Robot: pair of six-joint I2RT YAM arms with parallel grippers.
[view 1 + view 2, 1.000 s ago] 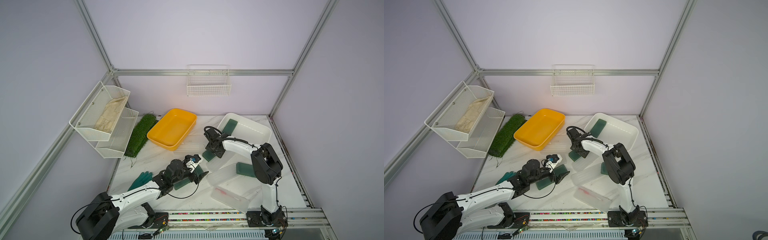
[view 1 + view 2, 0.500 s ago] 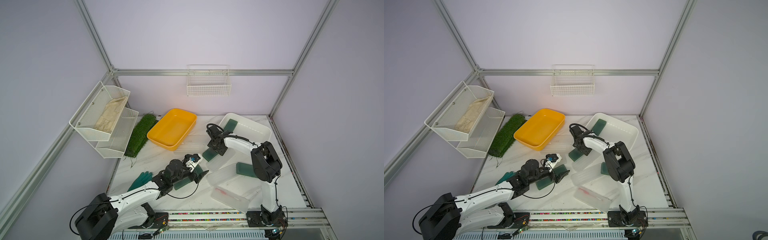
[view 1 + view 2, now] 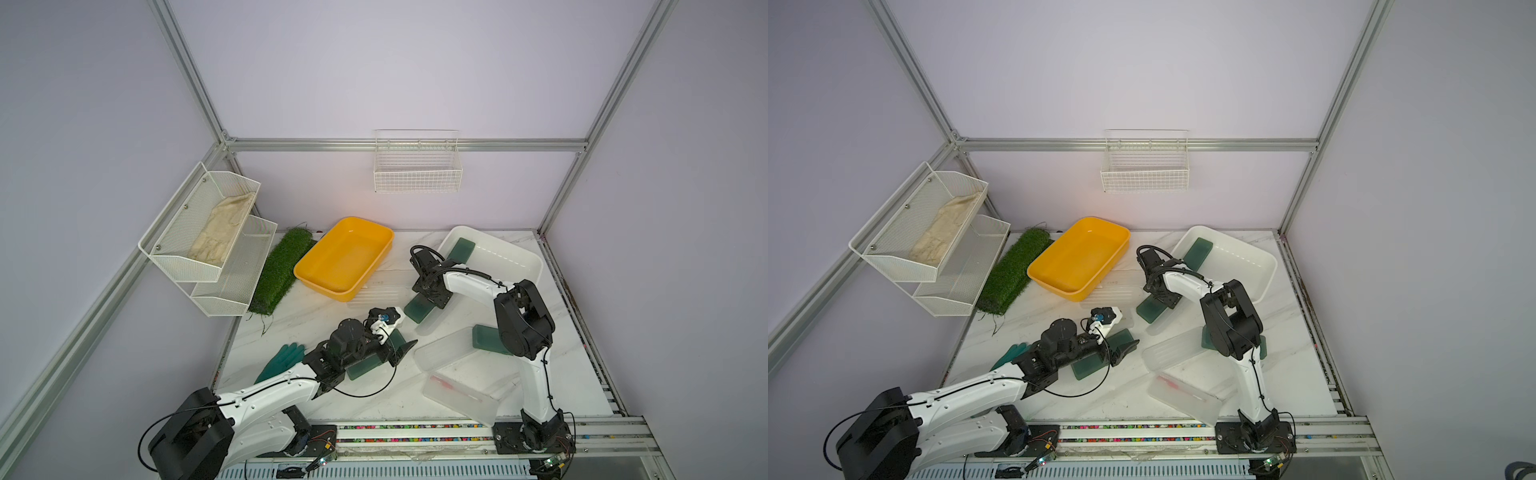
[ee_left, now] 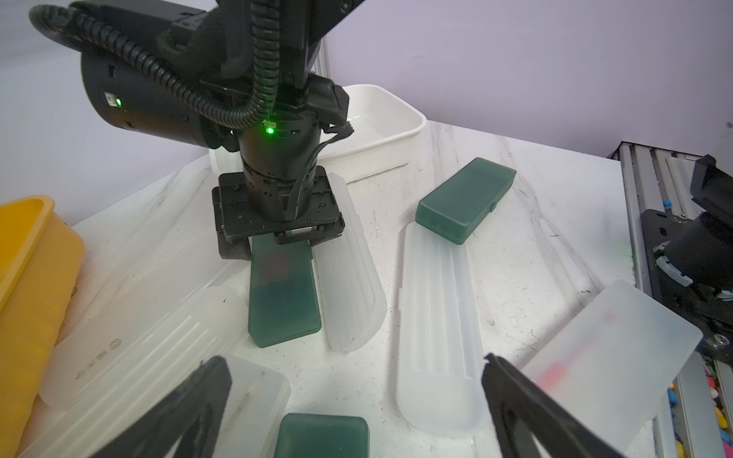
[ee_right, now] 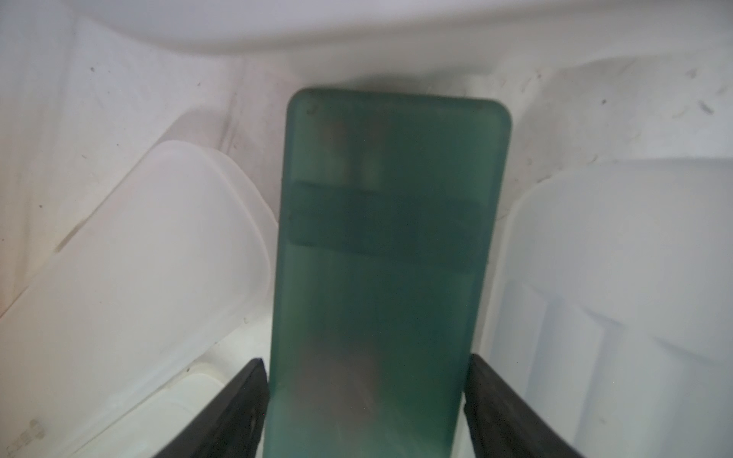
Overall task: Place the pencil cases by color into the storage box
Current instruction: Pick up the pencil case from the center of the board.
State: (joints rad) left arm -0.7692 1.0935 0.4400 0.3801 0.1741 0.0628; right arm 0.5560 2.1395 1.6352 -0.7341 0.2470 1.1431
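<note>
Right hand (image 5: 365, 359) straddles one end of a dark green pencil case (image 5: 388, 238), with a finger close along each long edge. I cannot tell whether they pinch it. Frosted cases (image 5: 139, 257) crowd both edges, leaving little room. All of this lies on the tabletop (image 3: 316, 316), just outside the white storage box (image 3: 503, 259). Farther from that box, the left hand (image 4: 354, 360) hangs spread wide above another green case (image 4: 321, 436).

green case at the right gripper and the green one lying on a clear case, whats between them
A frosted clear case, then bare marble, shown in the left wrist view.
</note>
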